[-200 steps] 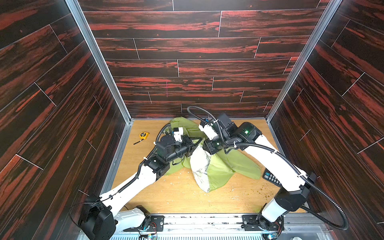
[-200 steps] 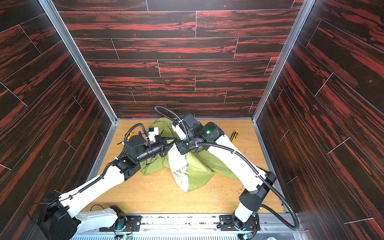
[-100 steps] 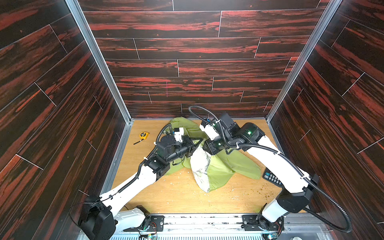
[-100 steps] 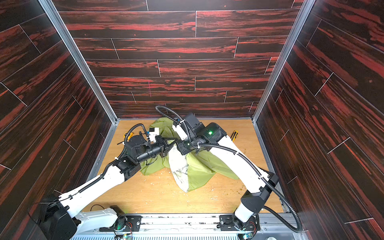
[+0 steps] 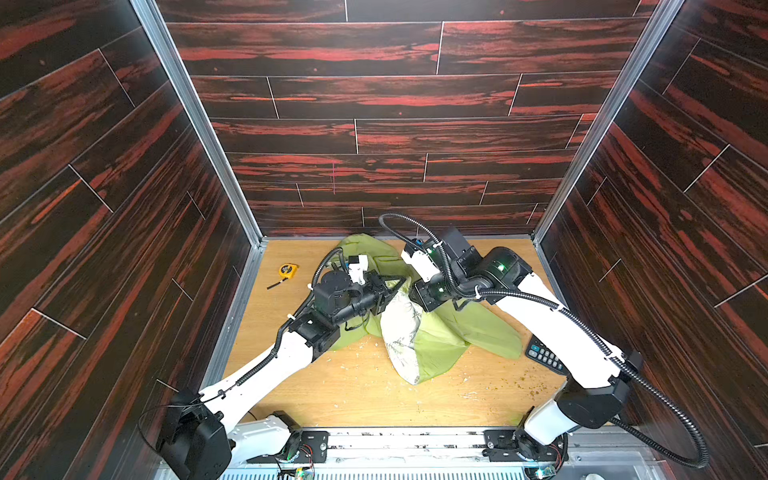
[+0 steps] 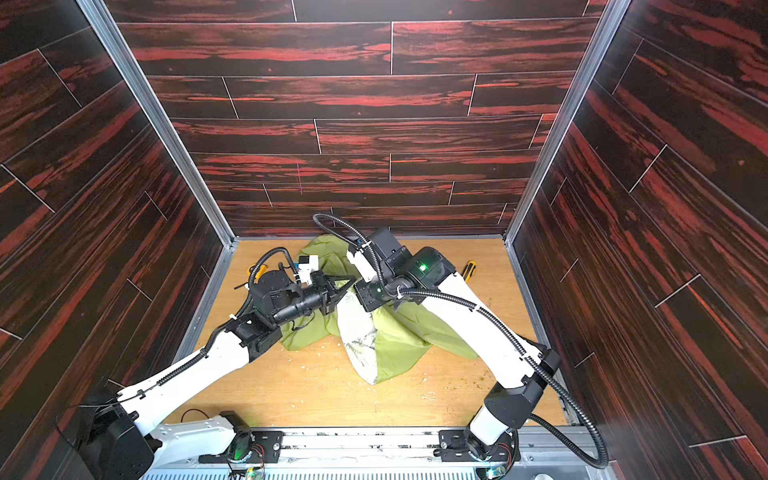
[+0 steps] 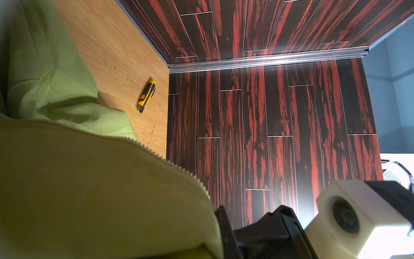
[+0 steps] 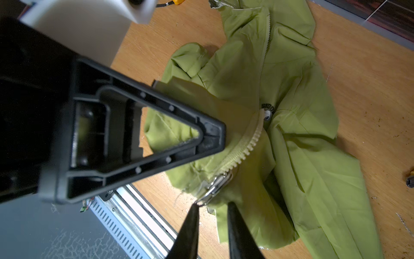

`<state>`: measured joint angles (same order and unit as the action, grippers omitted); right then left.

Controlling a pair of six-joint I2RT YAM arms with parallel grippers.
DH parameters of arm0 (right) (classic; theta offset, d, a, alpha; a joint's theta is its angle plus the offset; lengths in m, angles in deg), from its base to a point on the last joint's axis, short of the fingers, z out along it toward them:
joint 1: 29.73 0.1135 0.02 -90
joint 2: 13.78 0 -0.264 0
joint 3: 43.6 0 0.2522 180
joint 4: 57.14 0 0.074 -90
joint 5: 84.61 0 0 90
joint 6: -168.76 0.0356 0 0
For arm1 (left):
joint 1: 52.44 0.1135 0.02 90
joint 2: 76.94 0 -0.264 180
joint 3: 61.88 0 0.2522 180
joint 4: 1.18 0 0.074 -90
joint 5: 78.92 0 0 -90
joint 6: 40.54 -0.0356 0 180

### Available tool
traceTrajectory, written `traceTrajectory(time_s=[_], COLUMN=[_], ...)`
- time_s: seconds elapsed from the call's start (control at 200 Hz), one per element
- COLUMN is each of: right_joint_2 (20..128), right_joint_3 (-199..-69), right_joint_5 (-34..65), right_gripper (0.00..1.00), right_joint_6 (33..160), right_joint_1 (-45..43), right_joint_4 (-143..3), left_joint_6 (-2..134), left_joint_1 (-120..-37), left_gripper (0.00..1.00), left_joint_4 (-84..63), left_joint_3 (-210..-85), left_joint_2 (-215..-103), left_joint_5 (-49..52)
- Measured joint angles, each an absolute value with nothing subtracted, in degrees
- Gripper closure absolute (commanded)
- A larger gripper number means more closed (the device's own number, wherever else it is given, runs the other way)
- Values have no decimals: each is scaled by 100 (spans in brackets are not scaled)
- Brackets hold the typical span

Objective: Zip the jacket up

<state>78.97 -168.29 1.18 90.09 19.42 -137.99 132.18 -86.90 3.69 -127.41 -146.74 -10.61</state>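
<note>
Two arms meet over the jacket, which lies crumpled in the middle of the counter, inside a booth of dark, red-streaked panels. In both top views its green shell spreads toward the right arm's side. A fold of whitish patterned lining is turned outward and runs toward the front edge.

The left gripper is raised above the counter with its fingers pressed together on a green front edge of the jacket, just beside the cream zipper teeth. That edge is lifted off the counter.

In the right wrist view the metal zipper slider sits at one end of that row of teeth, its pull tab pointing at the right gripper. That gripper's two dark fingers stand a little apart with nothing between them. One fingertip is at the pull's ring, but whether it touches cannot be told. Past the slider the two zipper halves lie apart, and a small round chest logo shows beside them.

A yellow tape measure lies near the left wall and a yellow-and-black utility knife near the right wall. A dark remote control lies just beside the jacket, partly under the right arm. Pale crumbs dot the counter.
</note>
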Motion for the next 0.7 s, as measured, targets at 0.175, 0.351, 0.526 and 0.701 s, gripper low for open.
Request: traceTrajectory(time_s=[0.175,0.351,0.526,0.701], right_joint_2=[7879,7877,7877,7853], right_joint_3=[-16796,-16766,-16764,-16759], right_joint_5=[72,35,22,39], right_gripper=[83,85,72,59], right_joint_6=[9027,9029,9031,9027], right_joint_1=[1942,1942,1942,1942], right_joint_4=[-13790,-13782,-13771,-13747], left_joint_6=[13218,13220,13220,13220], left_joint_1=[-8690,-8690,-8690,-8690], left_gripper=[100,100,100,100], left_joint_4=[369,369,369,369], left_joint_3=[-12741,-12741,-12741,-12741], left_joint_2=[-14674,-14674,-14674,-14674], left_joint_5=[-1063,-1088,-1103,-1103])
